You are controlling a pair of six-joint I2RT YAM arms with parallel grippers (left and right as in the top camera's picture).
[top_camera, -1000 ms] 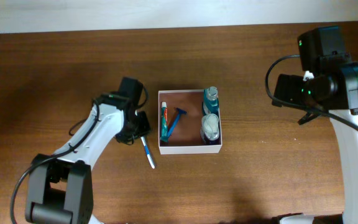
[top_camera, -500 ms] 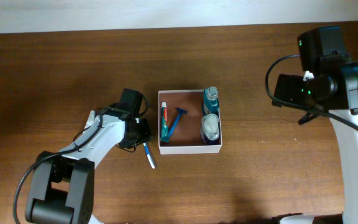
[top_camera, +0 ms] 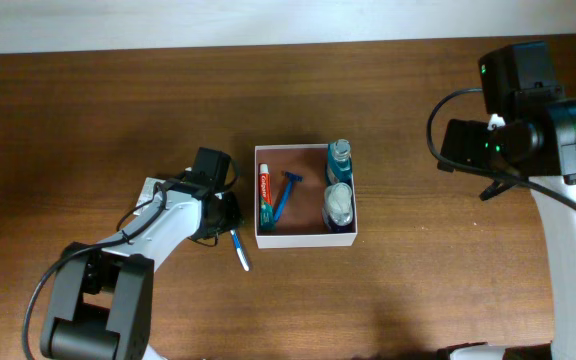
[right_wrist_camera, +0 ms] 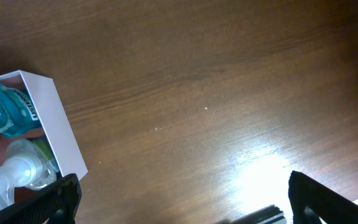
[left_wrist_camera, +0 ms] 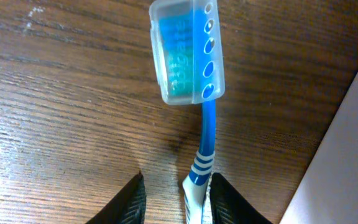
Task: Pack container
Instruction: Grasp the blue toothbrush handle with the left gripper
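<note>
The container, a white-walled box with a reddish-brown floor, sits mid-table; its wall also shows in the left wrist view and the right wrist view. Just left of it a blue and white toothbrush with a clear cap lies on the table. My left gripper is low over its handle end. In the left wrist view the toothbrush handle runs between the open jaws of the left gripper, against the right finger with a gap on the left. My right gripper hangs open and empty at the far right.
Inside the container lie a toothpaste tube, a blue razor, a blue mouthwash bottle and a clear bottle. Bare brown wood surrounds the box. The right arm stands over the table's right edge.
My left gripper has moved slightly down, settling over the toothbrush's handle. The toothbrush and the right arm have not moved.
</note>
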